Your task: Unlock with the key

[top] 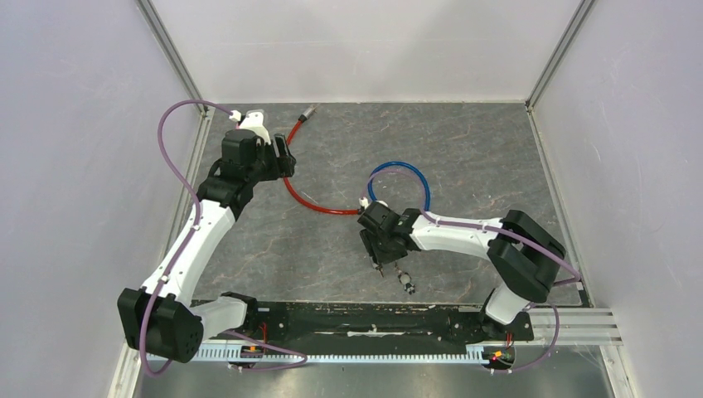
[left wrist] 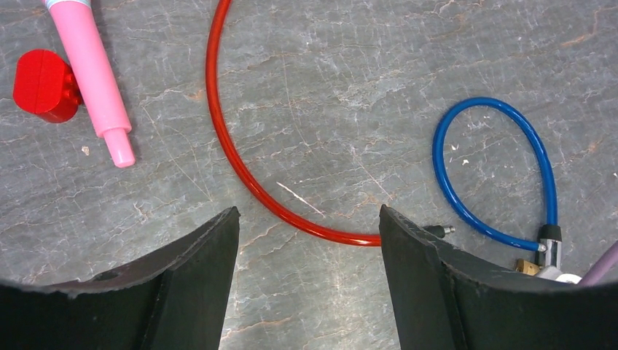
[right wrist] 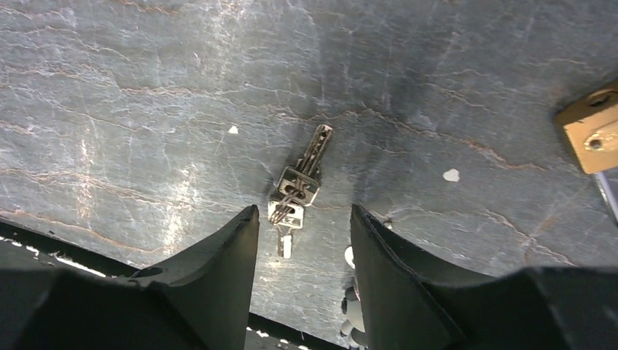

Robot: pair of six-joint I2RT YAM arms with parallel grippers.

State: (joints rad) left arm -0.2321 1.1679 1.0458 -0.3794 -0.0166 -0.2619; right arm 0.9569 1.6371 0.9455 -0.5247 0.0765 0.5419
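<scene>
A small bunch of silver keys (right wrist: 299,191) lies flat on the grey slate table, just beyond and between the tips of my right gripper (right wrist: 302,215), which is open, empty and hovering above them. In the top view the keys (top: 404,283) lie near the table's front edge, by the right gripper's tips. A brass padlock (right wrist: 592,135) shows at the right edge of the right wrist view, joined to a blue cable loop (top: 399,176). My left gripper (left wrist: 309,219) is open and empty over a red cable (left wrist: 240,171), left of centre in the top view (top: 280,157).
A pink marker (left wrist: 93,73) and a red block (left wrist: 44,84) lie at the left of the left wrist view. The red cable (top: 300,195) curves across the table's middle, with a metal end (top: 308,112) near the back wall. White walls enclose the table; the black base rail (top: 373,319) runs along the front.
</scene>
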